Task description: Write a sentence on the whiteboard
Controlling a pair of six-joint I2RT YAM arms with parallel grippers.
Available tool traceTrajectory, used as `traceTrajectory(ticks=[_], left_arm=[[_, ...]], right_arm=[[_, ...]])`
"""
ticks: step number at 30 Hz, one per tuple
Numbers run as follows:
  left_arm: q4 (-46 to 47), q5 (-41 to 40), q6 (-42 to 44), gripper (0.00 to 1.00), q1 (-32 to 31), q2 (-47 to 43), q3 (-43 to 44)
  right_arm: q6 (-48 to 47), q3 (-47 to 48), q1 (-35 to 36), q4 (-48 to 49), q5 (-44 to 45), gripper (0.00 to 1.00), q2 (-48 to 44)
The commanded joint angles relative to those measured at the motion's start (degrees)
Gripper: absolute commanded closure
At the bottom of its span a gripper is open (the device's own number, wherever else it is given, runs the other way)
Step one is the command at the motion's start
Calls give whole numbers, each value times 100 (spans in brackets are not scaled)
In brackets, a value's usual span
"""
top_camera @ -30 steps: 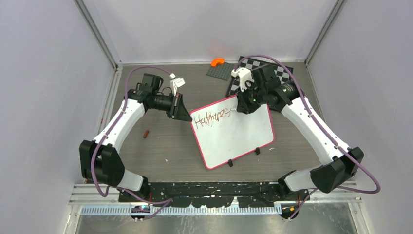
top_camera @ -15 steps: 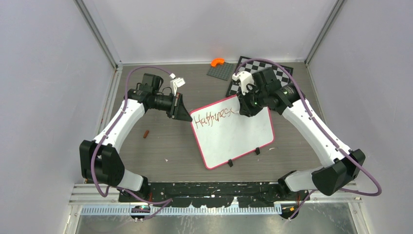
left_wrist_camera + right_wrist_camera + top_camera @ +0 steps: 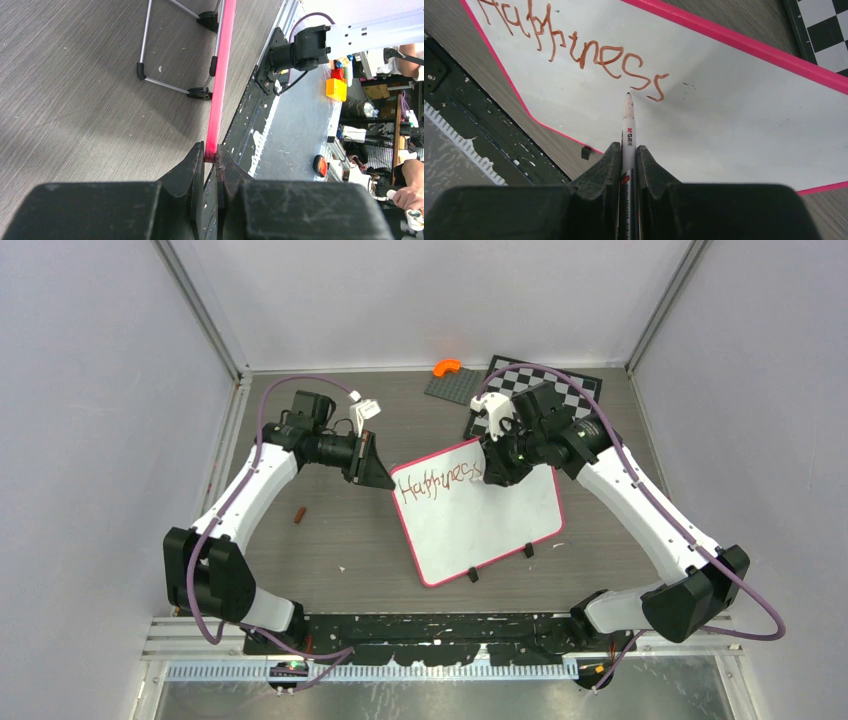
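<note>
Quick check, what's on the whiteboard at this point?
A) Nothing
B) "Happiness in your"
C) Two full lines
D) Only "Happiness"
D: in the right wrist view the writing reads only "Happiness", on one line, and the rest of the whiteboard is blank. The marker in the right gripper has its tip by the final letters.

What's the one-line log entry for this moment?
left pincer: shut on whiteboard edge | right pincer: shut on marker | sentence: "Happiness" only
</note>
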Motion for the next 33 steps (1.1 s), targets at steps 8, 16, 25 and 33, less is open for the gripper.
traceTrajectory(ticks=[8,16,25,33], left_arm=[[-2,252,-60,100,-14,-25,98],[6,246,-60,100,-13,-56,90],[15,226,-60,100,-13,-78,64],[-2,219,-60,100,-16,-100,72]], right_arm=[[2,544,-218,-501,-137,100,-382],[-270,614,-928,-573,-470,100,-234],[-71,580,-919,-176,-347,100,-129],[-1,633,-843,53,-158,100,57]])
